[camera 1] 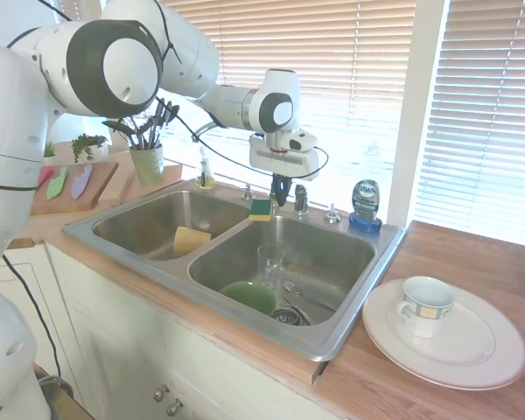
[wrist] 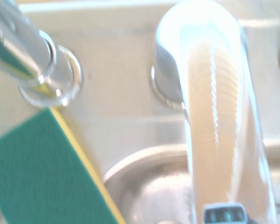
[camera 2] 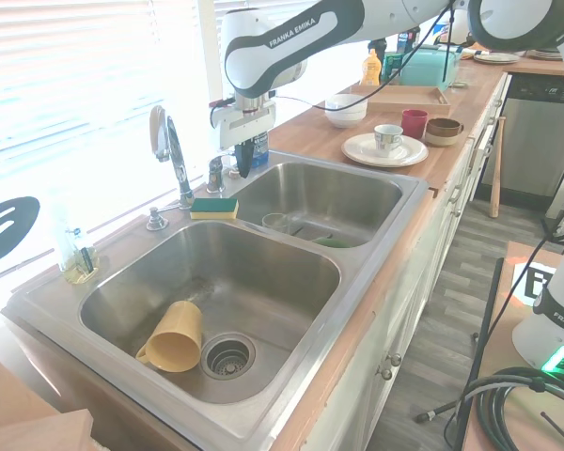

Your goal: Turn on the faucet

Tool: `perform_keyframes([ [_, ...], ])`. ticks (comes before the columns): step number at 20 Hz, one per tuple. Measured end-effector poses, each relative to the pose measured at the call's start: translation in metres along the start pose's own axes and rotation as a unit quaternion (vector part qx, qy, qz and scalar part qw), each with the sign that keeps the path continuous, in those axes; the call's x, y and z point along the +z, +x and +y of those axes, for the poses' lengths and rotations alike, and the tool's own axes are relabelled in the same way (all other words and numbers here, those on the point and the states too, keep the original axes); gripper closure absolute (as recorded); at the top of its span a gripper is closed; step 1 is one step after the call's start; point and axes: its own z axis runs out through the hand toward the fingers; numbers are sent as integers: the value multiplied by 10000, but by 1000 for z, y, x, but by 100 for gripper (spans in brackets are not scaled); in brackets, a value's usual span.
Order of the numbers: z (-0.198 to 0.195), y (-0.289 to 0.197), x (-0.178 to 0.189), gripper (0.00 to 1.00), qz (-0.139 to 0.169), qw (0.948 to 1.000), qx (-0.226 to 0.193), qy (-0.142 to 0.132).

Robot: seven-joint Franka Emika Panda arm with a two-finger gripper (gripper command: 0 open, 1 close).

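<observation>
at the left of the second exterior view, the tall thin chrome gooseneck spout of the faucet [camera 2: 167,141] rises from the back ledge of the stainless steel double sink [camera 2: 376,240], with a green and yellow sponge [camera 2: 214,207] lying just beside its base. no water runs from the spout in either exterior view, so the faucet looks not yet on. to the right of the spout stands its short chrome lever handle [camera 2: 215,173], and the black two-finger gripper [camera 2: 243,167] of the white arm hangs right at it. the first exterior view shows the same: the gripper [camera 1: 281,190] just beside the handle [camera 1: 301,199]. i cannot tell how far the fingers are parted or whether they touch the lever. my judgement: the approach is done; grasping or pushing the lever remains. further right stands a dark blue dish-soap bottle [camera 1: 366,204].
</observation>
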Motion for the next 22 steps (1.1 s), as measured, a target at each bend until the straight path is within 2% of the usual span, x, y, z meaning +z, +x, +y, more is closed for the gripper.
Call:
perform_keyframes([
  [6, -8, 5, -1, 100, 34, 10000, -18, -23],
  [10, -19, 11, -10, 100, 467, 9979, -47, 446],
  [13, -26, 14, -17, 100, 964, 9902, -39, 1012],
  [15, -26, 12, -19, 100, 1196, 9845, -34, 1282],
  [19, -21, 6, -28, 100, 1409, 9772, 13, 1588],
  [22, -17, 0, -38, 100, 1475, 9744, 45, 1696],
])
